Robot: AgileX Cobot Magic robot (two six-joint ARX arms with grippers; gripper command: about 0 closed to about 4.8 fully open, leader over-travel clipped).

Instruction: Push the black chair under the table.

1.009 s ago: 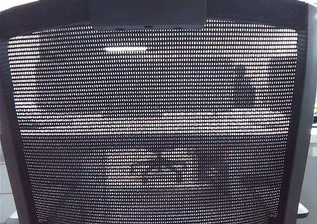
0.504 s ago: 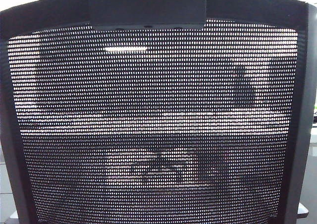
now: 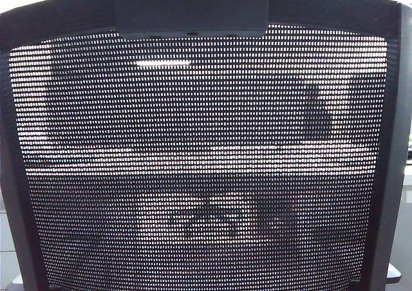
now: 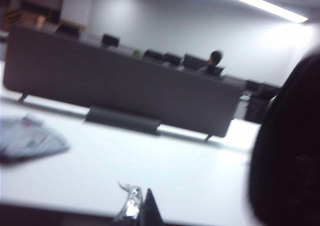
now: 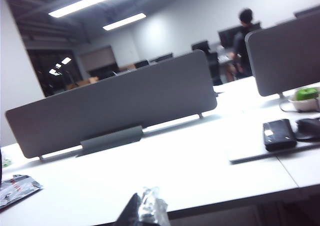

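**A:** Exterior view: the black chair [image 3: 199,162] fills the frame, its mesh backrest square to the camera and the headrest bracket [image 3: 191,8] at top centre. Neither gripper shows here. Through the mesh, pale bands suggest the worktop beyond.

**B:** And how should the push go?

**A:** Judging from this, evenly on both sides of the frame, straight ahead, so the chair rolls in without swivelling or catching an armrest on the edge.

**B:** Left wrist view?

**A:** The white worktop [image 4: 165,171] stretches to a grey divider panel [image 4: 125,91]. The chair's dark, blurred edge [image 4: 290,151] looms at one side, close to the camera. Only a sliver of the left gripper [image 4: 142,211] appears, a dark tip and something shiny; whether it is spread or pressed together, I cannot tell.

**B:** Right wrist view?

**A:** Same worktop [image 5: 190,166], another divider [image 5: 115,106], a black phone-like object [image 5: 279,134]. The right gripper [image 5: 142,208] barely enters the frame; its opening cannot be told either. The chair is absent.
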